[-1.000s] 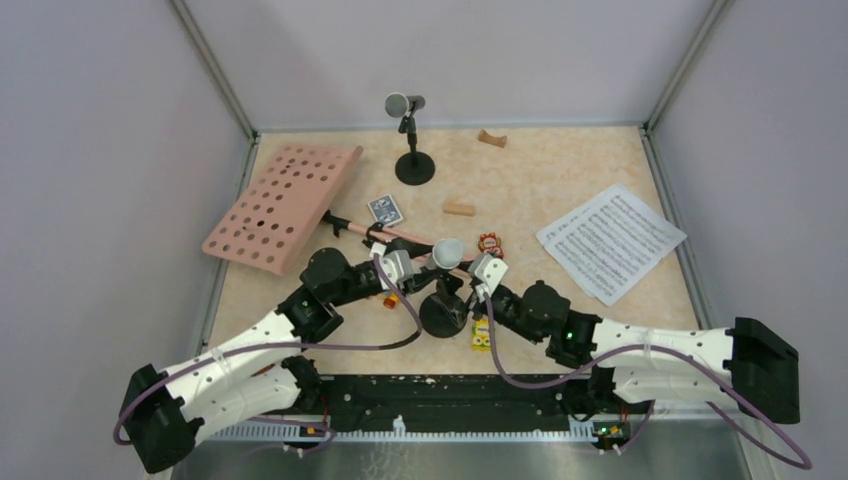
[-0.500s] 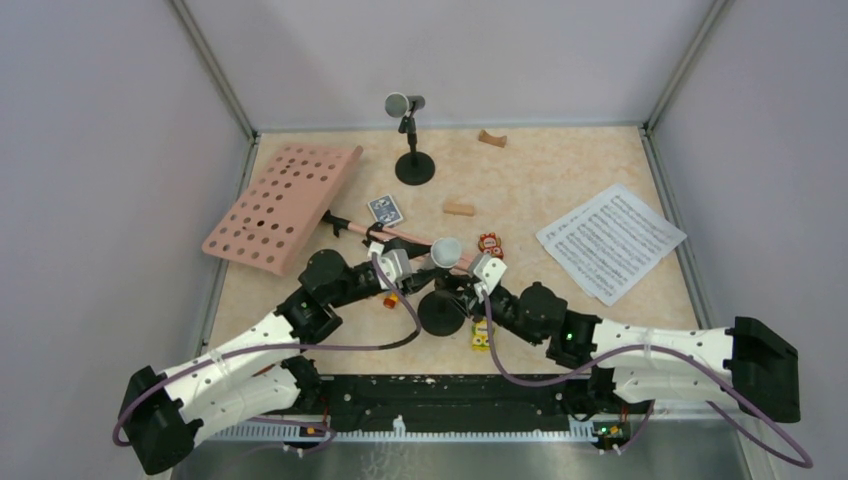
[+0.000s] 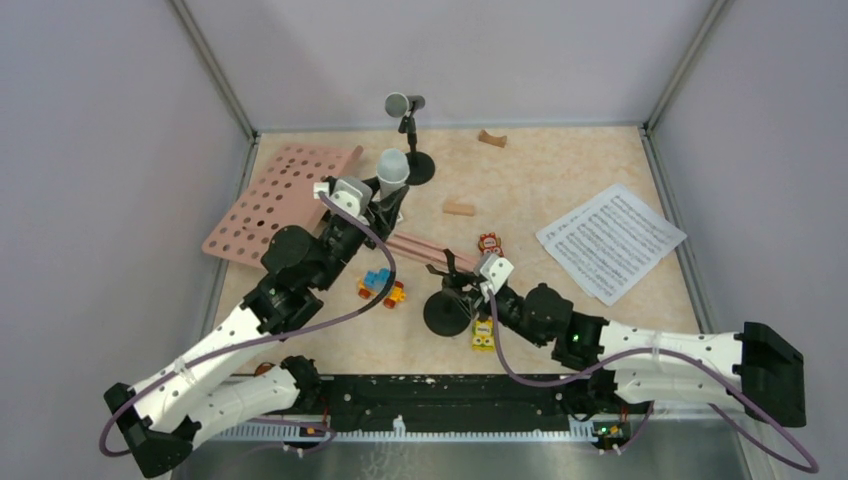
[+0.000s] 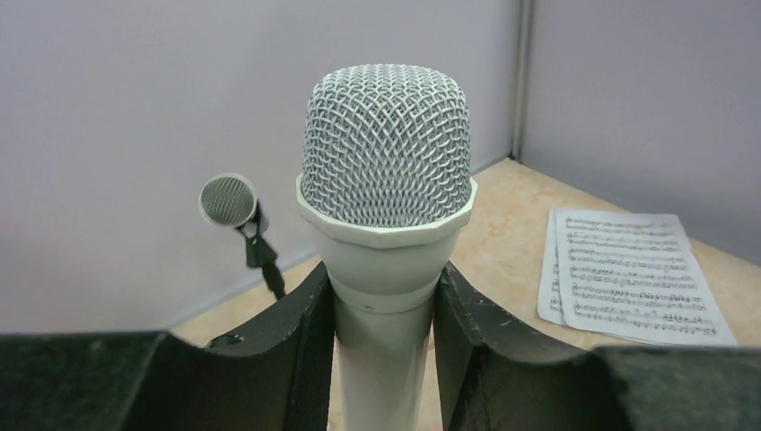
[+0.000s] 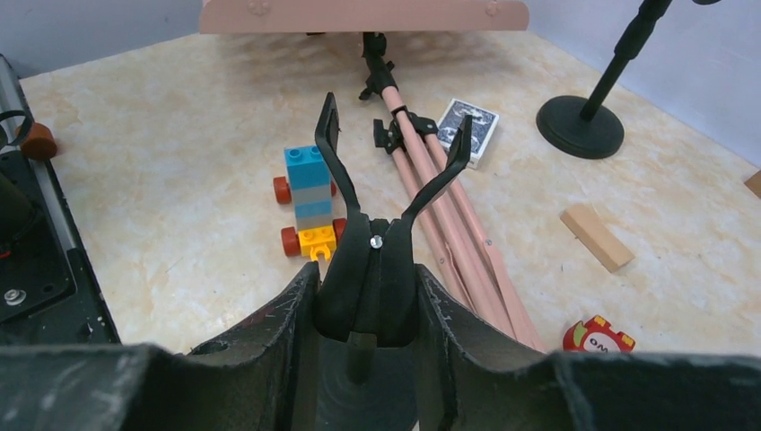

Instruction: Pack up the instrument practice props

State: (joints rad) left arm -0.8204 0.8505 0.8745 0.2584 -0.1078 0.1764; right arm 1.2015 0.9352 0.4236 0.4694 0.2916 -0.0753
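My left gripper (image 4: 384, 301) is shut on the white microphone (image 4: 386, 180), holding it upright in the air; in the top view the white microphone (image 3: 392, 166) hangs over the back left of the table, close to the dark microphone (image 3: 400, 104) in its black holder (image 3: 415, 168). My right gripper (image 5: 368, 296) is shut on the clip of the other black mic holder (image 5: 392, 162), whose prongs are empty and whose round base (image 3: 445, 312) rests on the table. The pink music desk (image 3: 270, 205) lies at the left with its tripod legs (image 5: 449, 215) folded. White sheet-music pages (image 3: 610, 240) lie at the right.
A block-built toy car (image 5: 310, 202) stands left of the clip, a red animal-faced toy to its right, a yellow one (image 3: 482, 335) near the base. A blue card box (image 5: 467, 118) and wooden blocks (image 3: 458, 208) (image 3: 491, 138) lie further back.
My left gripper has lifted the white microphone out of the holder's clip and carried it up and back to the left. My right gripper has closed round the emptied clip.
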